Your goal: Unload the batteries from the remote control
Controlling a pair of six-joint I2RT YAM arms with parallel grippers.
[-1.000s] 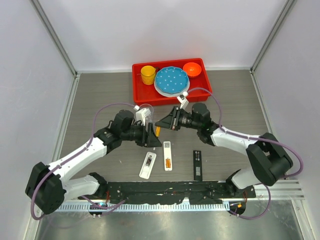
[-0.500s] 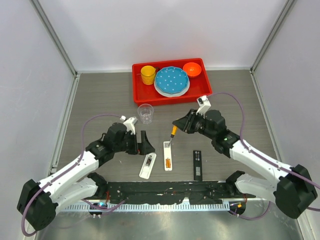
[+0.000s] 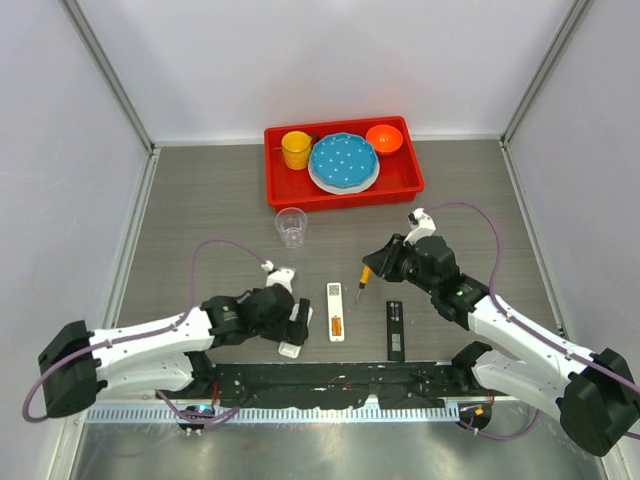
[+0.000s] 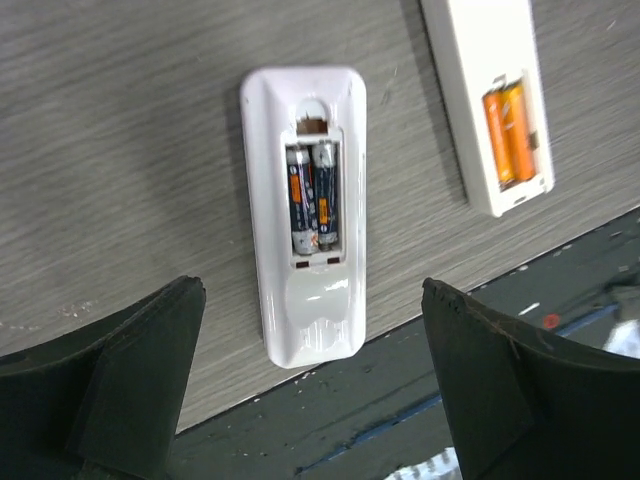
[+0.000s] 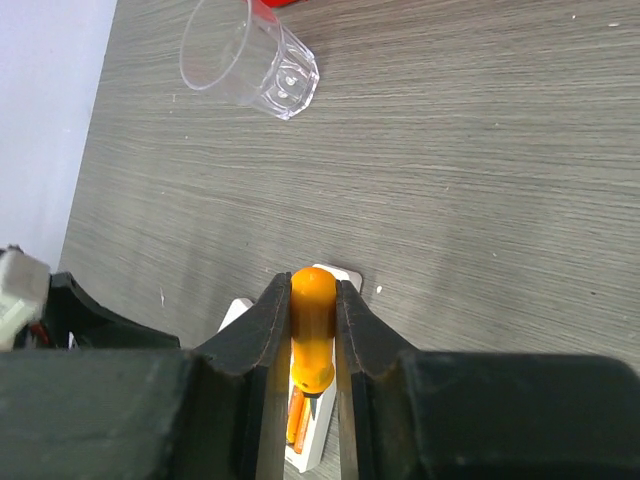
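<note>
Two white remotes lie back-up with their battery bays uncovered. The left remote (image 3: 296,331) (image 4: 305,210) holds two dark batteries (image 4: 310,195). The middle remote (image 3: 336,311) (image 4: 490,100) holds two orange batteries (image 4: 510,135) (image 5: 298,418). My left gripper (image 3: 298,320) (image 4: 310,295) is open, hovering over the left remote's near end, with a finger on either side. My right gripper (image 3: 373,267) (image 5: 313,290) is shut on an orange-handled screwdriver (image 3: 364,277) (image 5: 313,330), held tip-down just right of the middle remote's far end.
A black remote-shaped piece (image 3: 395,329) lies right of the middle remote. A clear plastic cup (image 3: 291,226) (image 5: 250,60) stands behind the remotes. A red tray (image 3: 400,183) at the back holds a yellow cup, a blue plate and an orange bowl. The black base rail (image 3: 330,382) runs along the near edge.
My left arm has swung down from near the cup and now hovers open over the left remote. My right gripper has carried the screwdriver right and nearer, beside the middle remote.
</note>
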